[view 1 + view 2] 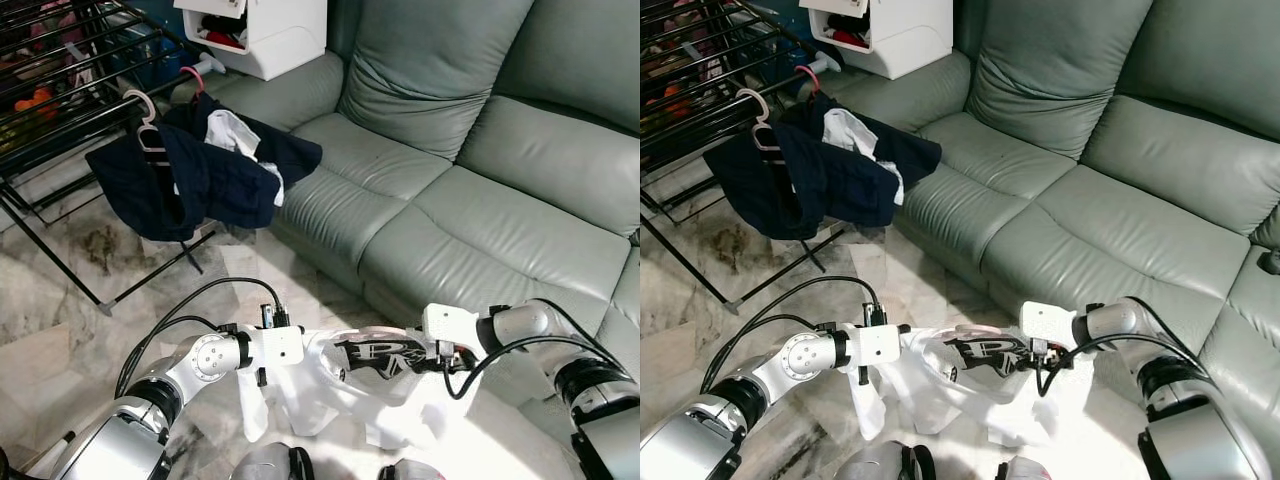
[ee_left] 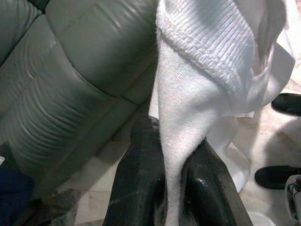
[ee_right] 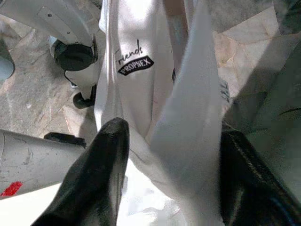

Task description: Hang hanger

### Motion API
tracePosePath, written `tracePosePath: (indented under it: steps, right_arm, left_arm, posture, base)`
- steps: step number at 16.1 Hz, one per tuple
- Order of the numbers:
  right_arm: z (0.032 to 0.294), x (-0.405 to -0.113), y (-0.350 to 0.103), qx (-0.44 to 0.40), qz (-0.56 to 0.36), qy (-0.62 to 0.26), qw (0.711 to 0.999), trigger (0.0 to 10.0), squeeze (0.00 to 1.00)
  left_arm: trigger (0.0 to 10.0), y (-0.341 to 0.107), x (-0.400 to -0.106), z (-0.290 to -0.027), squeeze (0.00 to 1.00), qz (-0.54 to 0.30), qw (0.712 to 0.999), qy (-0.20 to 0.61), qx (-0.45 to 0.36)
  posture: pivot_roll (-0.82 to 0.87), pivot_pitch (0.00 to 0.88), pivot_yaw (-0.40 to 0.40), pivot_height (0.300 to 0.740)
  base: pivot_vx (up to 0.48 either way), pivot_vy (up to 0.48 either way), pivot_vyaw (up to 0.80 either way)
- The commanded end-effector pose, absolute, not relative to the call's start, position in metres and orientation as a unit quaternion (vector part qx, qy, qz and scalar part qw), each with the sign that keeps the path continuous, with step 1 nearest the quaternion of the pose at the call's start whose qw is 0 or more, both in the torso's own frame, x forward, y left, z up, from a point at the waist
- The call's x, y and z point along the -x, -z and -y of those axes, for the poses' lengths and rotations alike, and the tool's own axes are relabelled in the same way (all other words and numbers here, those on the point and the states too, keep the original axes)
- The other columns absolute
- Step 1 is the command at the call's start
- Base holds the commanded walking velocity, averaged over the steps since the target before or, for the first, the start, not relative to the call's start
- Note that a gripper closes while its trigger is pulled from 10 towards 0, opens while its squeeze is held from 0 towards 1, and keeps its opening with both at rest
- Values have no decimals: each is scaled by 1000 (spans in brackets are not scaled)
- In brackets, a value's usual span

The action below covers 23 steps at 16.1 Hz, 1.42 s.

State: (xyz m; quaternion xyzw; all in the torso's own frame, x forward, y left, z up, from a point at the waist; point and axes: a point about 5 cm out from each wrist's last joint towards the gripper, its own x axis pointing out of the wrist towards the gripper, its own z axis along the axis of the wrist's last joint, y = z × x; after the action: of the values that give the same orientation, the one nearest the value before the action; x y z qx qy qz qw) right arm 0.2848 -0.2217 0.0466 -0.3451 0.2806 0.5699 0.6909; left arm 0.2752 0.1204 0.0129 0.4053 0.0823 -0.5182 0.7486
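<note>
Two big things frame the scene: the grey-green leather sofa (image 1: 450,190) stretching ahead of and beside both grippers, and the black wire drying rack (image 1: 60,90) standing well ahead of the left gripper, far beyond its reach as it is now. Over the near rail of that rack hangs a dark navy garment (image 1: 200,180) on a white hanger (image 1: 145,120), with a pink hanger hook (image 1: 192,76) just beyond it. Low in front of the body, a white T-shirt (image 1: 350,390) with black printed lettering is stretched between the arms. The left gripper (image 2: 174,188) is clamped on a fold of the shirt near its ribbed collar, the cloth pinched between the two black fingers (image 2: 141,179). The right gripper (image 3: 169,174) has its fingers spread wide with the shirt's fabric draped in the gap; whether they bear on it I cannot tell. A pale pink hanger seems to lie inside the shirt's neck, but it is too hidden to be sure. The shirt should handle as light, limp and prone to sagging or sliding, so the firmer hold is likely the collar or shoulder seam, or better the stiff hanger's hook once exposed.
</note>
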Motion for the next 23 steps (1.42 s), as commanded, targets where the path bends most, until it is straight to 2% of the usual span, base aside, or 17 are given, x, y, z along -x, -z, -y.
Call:
tracePosePath:
  steps: [1,7,13,21,22,23]
  right_arm:
    - [225,-287,-51,352,-288,-577,679,0,0]
    - [243,-276,-43,366,-332,-569,658,0,0]
    - [239,-274,-36,363,-324,-555,674,0,0]
    - [223,-285,-39,374,-261,-528,716,0,0]
    - [220,-288,-41,375,-250,-515,729,0,0]
    - [218,-292,-42,375,-237,-502,743,0,0]
  left_arm:
    - [10000,-20,-281,-119,0,-62,751,513,-411]
    - [10000,-19,-280,-118,0,-62,750,514,-412]
    - [10000,-19,-280,-116,0,-62,752,512,-410]
    - [10000,-19,-283,-119,0,-69,760,502,-408]
    - [10000,-21,-285,-120,541,-71,769,494,-400]
    - [10000,-22,-287,-121,1000,-78,779,489,-383]
  posture:
    - [-98,0,95,740]
    - [-102,0,91,740]
    - [-100,0,86,740]
    - [-99,0,90,740]
    - [-99,0,90,740]
    - [-99,0,92,740]
  base:
    - [0,0,0]
    - [0,0,0]
    - [0,0,0]
    - [0,0,0]
    - [0,0,0]
    - [0,0,0]
